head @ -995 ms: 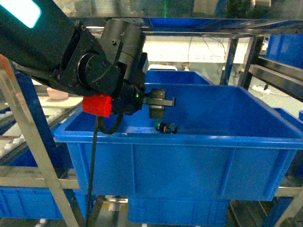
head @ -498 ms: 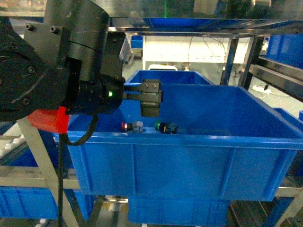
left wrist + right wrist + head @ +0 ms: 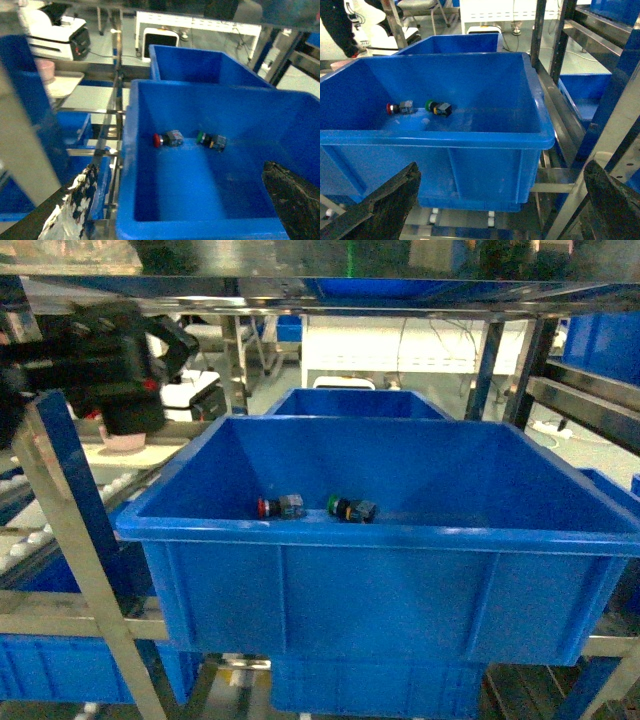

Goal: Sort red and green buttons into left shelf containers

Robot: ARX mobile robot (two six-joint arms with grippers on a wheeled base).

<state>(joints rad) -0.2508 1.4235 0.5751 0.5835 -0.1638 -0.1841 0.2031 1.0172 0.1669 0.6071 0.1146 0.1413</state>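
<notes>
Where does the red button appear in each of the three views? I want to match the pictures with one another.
Head: the red button lies on the floor of the big blue bin, left of centre.
Left wrist: it is near the picture's centre, by the bin's far wall.
Right wrist: it is at mid-left.
Shared landmark: the green button lies just to its right in all three views.

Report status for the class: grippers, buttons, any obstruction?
Both grippers open, holding nothing. Red button and green button lie side by side, apart, on the floor of the front blue bin. Nothing obstructing the bin.
</notes>
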